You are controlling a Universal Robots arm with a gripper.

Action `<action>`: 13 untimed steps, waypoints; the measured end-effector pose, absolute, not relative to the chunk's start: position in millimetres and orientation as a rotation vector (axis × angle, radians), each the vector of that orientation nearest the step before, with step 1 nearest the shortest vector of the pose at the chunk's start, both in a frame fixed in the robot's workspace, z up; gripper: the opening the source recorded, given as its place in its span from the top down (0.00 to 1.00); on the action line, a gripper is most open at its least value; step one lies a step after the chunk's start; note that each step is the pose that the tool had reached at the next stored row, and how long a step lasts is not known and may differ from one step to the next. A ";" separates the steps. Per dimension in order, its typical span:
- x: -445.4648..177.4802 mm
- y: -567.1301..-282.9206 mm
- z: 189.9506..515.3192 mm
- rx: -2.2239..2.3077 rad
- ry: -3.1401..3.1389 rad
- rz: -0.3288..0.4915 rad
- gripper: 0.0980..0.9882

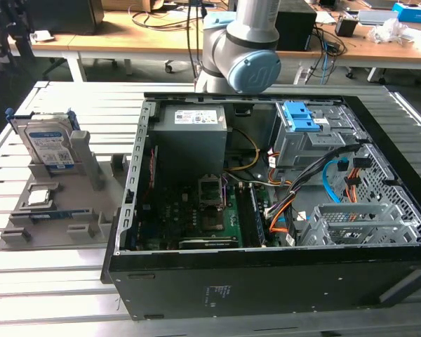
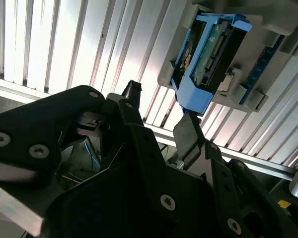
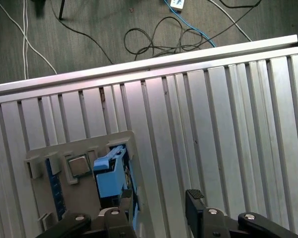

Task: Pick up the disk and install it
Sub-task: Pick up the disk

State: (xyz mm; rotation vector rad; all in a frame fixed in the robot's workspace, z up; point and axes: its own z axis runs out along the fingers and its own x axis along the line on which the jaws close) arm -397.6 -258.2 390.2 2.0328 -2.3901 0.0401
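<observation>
The disk is seen upright in the grey holder on the worktop, while the claw is held spread and empty nearby.

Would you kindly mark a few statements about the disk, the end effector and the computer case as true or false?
1. The disk stands upright in the grey holder. True.
2. The end effector grips the disk. False: it is open, empty and apart from the disk.
3. The computer case lies with its side open. True.
4. The small chip sits inside the case. False: it lies in the holder, near the disk.
</observation>
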 end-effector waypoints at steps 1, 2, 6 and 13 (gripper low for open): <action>-397.3 -257.1 390.2 2.033 -2.390 0.040 0.50; -396.8 -255.5 390.2 2.033 -2.390 0.040 0.50; -395.8 -250.8 390.1 2.033 -2.390 0.040 0.50; -392.7 -237.4 389.9 2.033 -2.390 0.040 0.50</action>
